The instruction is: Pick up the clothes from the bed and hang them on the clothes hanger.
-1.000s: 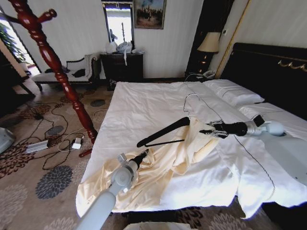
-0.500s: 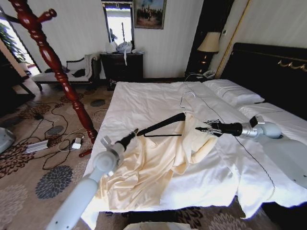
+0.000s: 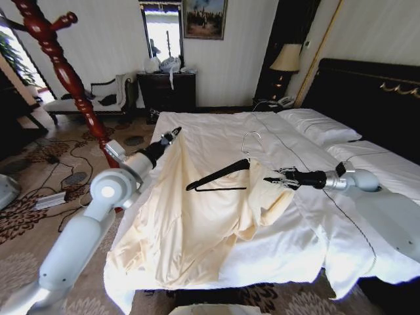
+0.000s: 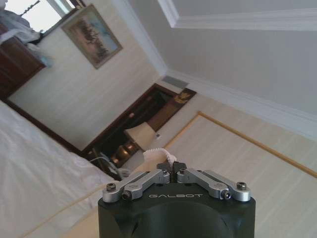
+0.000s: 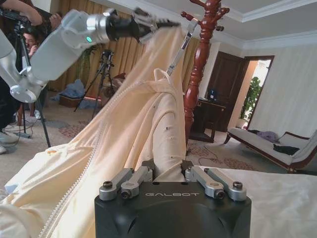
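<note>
The left gripper (image 3: 173, 134) is up high over the near side of the bed (image 3: 210, 131), fingers pinched tight on an edge of the cream-yellow shirt (image 3: 190, 216) (the left wrist view shows a little frill of fabric (image 4: 157, 157) poking out between the closed tips). From that pinch the shirt hangs down in a broad sheet to the bed's near corner. Across from it, the right gripper (image 3: 274, 178) reaches in level from the headboard side, and it too is clamped on the shirt, cloth bunched between its fingers in the right wrist view (image 5: 166, 171). Between the two grippers sits the black clothes hanger (image 3: 220, 177), tilted, one end tucked into the fabric near the right gripper, its silver hook (image 3: 250, 141) standing up above the white sheet. The zipper line (image 5: 94, 163) runs down the stretched cloth. The red-brown coat stand (image 3: 65, 72) rises off to the left on the carpet.
</note>
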{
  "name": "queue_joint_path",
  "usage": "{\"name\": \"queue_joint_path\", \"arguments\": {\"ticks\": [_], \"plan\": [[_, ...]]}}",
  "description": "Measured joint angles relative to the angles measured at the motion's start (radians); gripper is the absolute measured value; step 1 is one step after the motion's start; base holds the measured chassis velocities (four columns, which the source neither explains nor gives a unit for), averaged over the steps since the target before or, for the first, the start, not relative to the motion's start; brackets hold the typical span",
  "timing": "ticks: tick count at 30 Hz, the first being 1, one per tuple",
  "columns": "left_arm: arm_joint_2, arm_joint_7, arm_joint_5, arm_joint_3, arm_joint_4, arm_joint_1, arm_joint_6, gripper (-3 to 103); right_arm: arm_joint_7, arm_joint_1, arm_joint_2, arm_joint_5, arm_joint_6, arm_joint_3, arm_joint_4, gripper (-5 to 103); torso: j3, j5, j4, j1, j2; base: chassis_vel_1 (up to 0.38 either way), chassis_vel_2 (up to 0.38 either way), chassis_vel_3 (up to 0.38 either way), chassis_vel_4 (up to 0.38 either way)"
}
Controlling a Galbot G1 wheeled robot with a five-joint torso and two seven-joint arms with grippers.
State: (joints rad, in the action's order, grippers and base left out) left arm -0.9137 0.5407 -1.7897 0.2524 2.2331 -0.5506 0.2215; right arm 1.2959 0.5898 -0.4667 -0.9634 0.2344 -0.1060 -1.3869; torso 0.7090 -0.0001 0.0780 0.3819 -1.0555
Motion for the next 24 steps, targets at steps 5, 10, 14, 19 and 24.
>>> {"name": "queue_joint_path", "arguments": {"ticks": [5, 10, 14, 19, 24], "plan": [[0.024, 0.011, -0.029, -0.014, 0.058, 0.023, 0.001, 2, -0.059, 0.000, -0.024, 0.019, -0.002, 0.009, 0.000, 23, 0.000, 0.0001, -0.0003, 0.000, 0.000, 0.000, 0.000, 0.000, 0.000], [0.035, -0.002, -0.029, -0.047, 0.105, -0.010, 0.021, 2, -0.119, -0.006, -0.039, 0.007, -0.004, 0.029, -0.017, 23, 0.000, 0.0000, -0.0002, 0.000, 0.000, 0.000, 0.000, 0.000, 0.000], [0.031, -0.019, -0.025, -0.087, 0.135, -0.023, 0.045, 2, -0.151, -0.014, -0.047, -0.003, -0.006, 0.038, -0.026, 23, 0.000, 0.0000, -0.0003, 0.000, 0.000, 0.000, 0.000, 0.000, 0.000], [0.025, -0.027, -0.009, -0.153, 0.159, -0.035, 0.069, 2, -0.182, -0.016, -0.047, -0.047, -0.006, 0.041, -0.043, 23, 0.000, 0.0002, 0.0000, 0.000, 0.000, 0.000, 0.000, 0.000, 0.000], [0.027, -0.027, 0.022, -0.198, 0.168, -0.058, 0.081, 2, -0.205, -0.020, -0.043, -0.089, -0.005, 0.039, -0.059, 23, 0.000, 0.0002, -0.0001, 0.000, 0.000, 0.000, 0.000, 0.000, 0.000]]}}
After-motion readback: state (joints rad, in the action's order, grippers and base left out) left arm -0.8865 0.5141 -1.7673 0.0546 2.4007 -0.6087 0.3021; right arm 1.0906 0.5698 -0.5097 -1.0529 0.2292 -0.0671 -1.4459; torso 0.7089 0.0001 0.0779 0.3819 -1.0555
